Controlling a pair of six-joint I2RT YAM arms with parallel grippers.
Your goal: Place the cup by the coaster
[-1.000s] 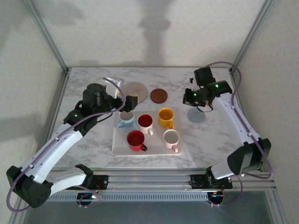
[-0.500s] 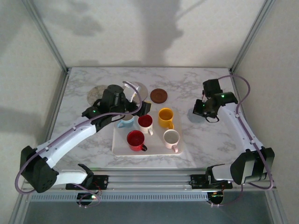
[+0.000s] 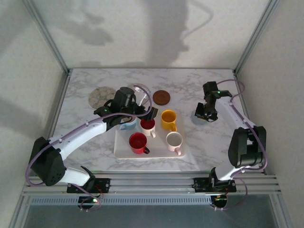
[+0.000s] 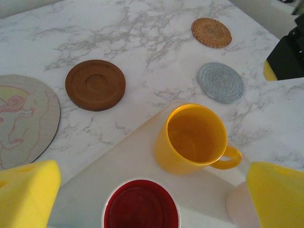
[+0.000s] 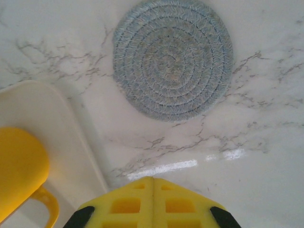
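Note:
Several cups stand on a white tray point(image 3: 156, 153): yellow point(image 3: 168, 118), white with a red inside point(image 3: 148, 125), red point(image 3: 138, 141), white point(image 3: 174, 140) and a light blue one point(image 3: 127, 123) partly under my left arm. My left gripper point(image 3: 145, 111) hangs open over the red-inside cup point(image 4: 141, 206), its yellow pads point(image 4: 26, 194) wide on either side, the yellow cup point(image 4: 194, 137) just beyond. A brown wooden coaster point(image 4: 95, 84) lies past the tray. My right gripper point(image 5: 153, 183) is shut and empty, low over the marble beside a grey woven coaster point(image 5: 173, 57).
A rattan coaster point(image 4: 211, 32) lies further back on the right. A large patterned round mat point(image 3: 102, 96) lies at the back left. Metal frame posts and walls close in the marble table point(image 3: 85, 142). The tray's corner point(image 5: 42, 118) sits left of the right gripper.
My left arm has swung right, from over the mat and blue cup to above the tray's back row. The right gripper drew back to the right and lower, staying shut.

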